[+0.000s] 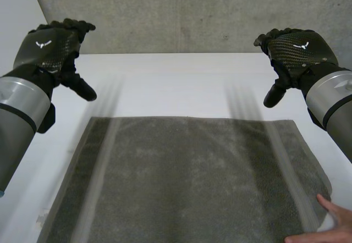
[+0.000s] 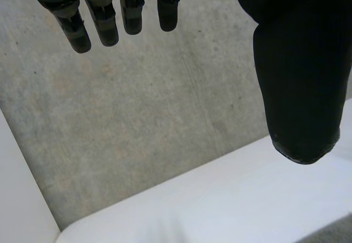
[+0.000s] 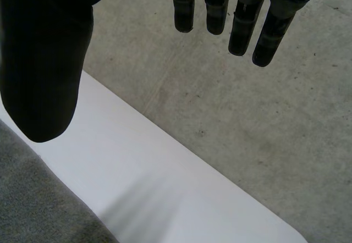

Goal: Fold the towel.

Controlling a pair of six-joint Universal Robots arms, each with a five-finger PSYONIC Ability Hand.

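Grey towel (image 1: 192,182) flat, white table (image 1: 176,83) (concrete wall (image 1: 192,12) behind).

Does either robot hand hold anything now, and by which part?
Nothing is held. The left robot hand and the right robot hand are both open, away from the flat towel.

Matt grey terry-cloth towel (image 1: 192,177), smooth white table (image 1: 176,83), rough concrete wall (image 1: 192,12)

The smooth white surface (image 1: 181,83) carries one dark grey rectangular terry towel (image 1: 192,182), lying flat and spread out.
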